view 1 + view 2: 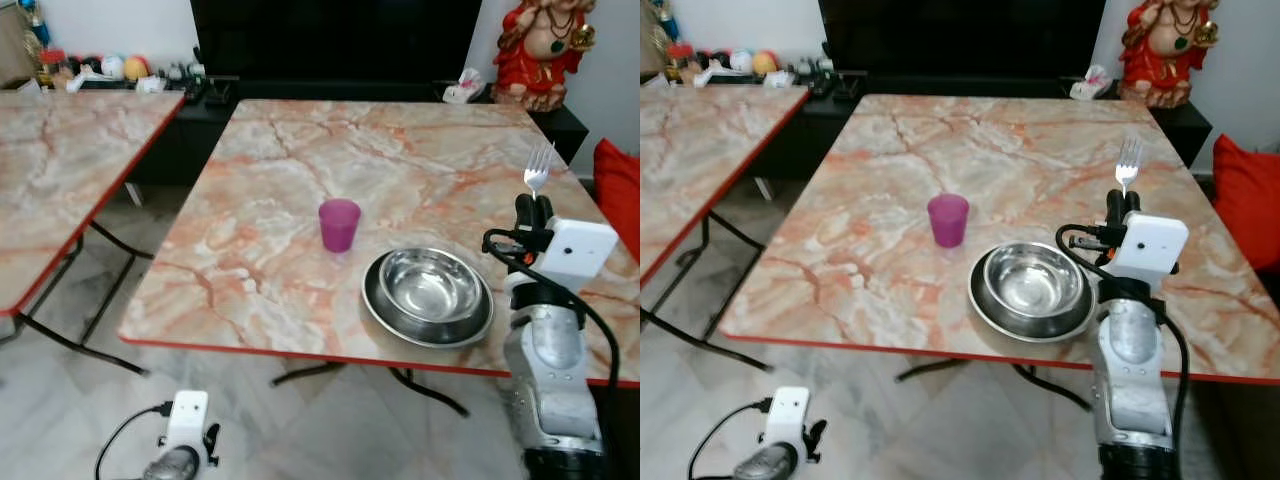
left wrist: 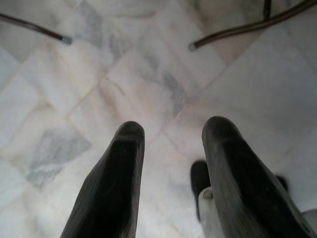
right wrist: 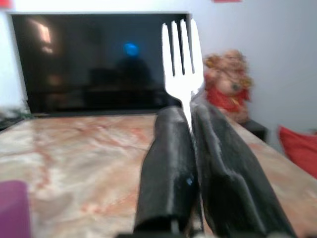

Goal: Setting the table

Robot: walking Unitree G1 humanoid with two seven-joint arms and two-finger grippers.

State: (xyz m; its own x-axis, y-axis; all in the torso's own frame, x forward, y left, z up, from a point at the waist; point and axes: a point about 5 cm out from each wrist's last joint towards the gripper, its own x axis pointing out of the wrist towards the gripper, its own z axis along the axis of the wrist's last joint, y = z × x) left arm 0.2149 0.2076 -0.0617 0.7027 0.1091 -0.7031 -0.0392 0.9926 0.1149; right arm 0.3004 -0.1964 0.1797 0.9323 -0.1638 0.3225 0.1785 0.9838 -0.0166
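My right gripper (image 1: 533, 206) is shut on a silver fork (image 1: 539, 169), tines pointing up, held above the marble table (image 1: 300, 200) just right of a steel bowl (image 1: 432, 285). The bowl sits inside a steel plate (image 1: 380, 305) near the table's front edge. A purple cup (image 1: 339, 224) stands left of the bowl. In the right wrist view the fork (image 3: 182, 64) rises from between the closed fingers (image 3: 168, 168). My left gripper (image 2: 171, 148) hangs low over the floor, open and empty.
A second marble table (image 1: 60, 160) stands to the left, with a gap of floor between. A dark TV unit (image 1: 330, 40) and a red statue (image 1: 540, 45) are behind the table. A red cushion (image 1: 620, 195) is at the right.
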